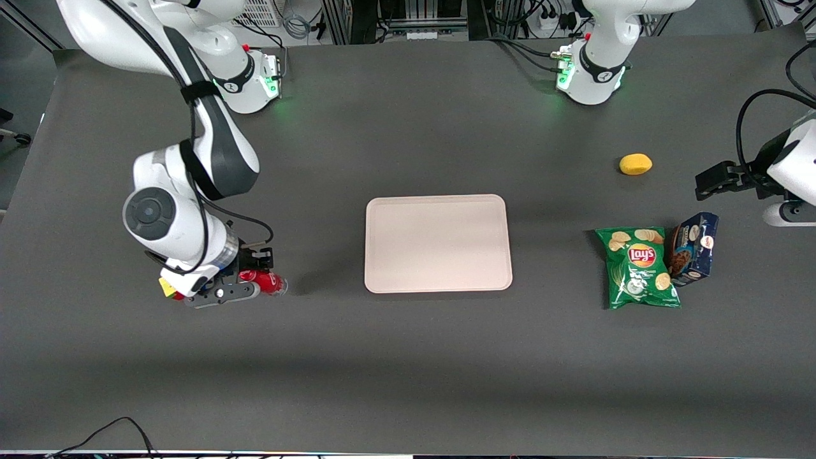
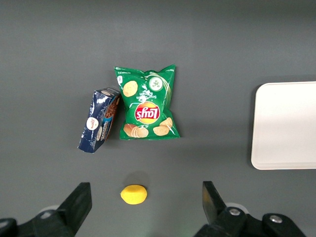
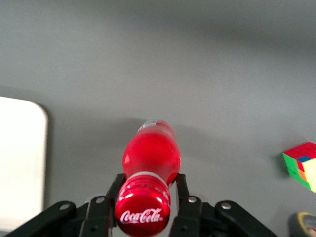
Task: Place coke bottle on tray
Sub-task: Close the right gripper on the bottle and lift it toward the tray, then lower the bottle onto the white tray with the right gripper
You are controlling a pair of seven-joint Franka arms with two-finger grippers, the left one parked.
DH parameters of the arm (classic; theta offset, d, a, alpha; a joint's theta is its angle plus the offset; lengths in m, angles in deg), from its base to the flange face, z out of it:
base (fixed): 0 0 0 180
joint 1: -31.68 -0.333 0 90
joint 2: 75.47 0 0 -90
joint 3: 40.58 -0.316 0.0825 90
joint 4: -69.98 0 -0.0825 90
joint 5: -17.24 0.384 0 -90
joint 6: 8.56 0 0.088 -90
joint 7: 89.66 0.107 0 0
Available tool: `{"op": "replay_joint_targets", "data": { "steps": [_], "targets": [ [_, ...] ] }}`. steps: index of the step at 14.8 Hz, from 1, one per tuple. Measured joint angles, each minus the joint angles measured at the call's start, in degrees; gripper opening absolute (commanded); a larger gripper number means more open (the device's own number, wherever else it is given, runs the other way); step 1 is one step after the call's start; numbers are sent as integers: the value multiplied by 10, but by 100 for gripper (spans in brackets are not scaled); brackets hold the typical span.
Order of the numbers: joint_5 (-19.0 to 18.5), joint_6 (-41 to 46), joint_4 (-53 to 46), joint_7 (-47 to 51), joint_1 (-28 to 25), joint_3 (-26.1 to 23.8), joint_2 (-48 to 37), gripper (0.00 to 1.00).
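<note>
While the tray (image 1: 438, 243) lies flat at the middle of the table (image 1: 408, 357), the gripper (image 1: 245, 285) sits raised toward the working arm's end, well apart from it. Its fingers are clamped on the neck of the coke bottle (image 3: 150, 158), which lies tilted, with the colourful cube (image 3: 303, 164) near it.

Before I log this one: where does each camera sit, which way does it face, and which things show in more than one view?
Front view: high, facing both arms; tray mid-table, gripper with fingers shut on the coke bottle.
Right wrist view: on the working arm, looking along the coke bottle; fingers flank its neck; tray corner, colourful cube.
Left wrist view: looks down; chips bag, cookie box, lemon.
Shared: the tray appears in all three.
</note>
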Motion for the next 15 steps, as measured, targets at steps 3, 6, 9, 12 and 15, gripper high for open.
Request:
{"op": "replay_joint_targets", "data": {
  "steps": [3,6,9,12,15],
  "targets": [
    [0,72,-53,0,-1,-18,-22,0],
    [0,101,-71,0,-2,-24,-34,0],
    [1,102,-71,63,-43,-20,-34,0],
    [1,102,-72,211,-193,43,-31,0],
    [6,98,-77,304,-305,90,-20,0]
  ]
}}
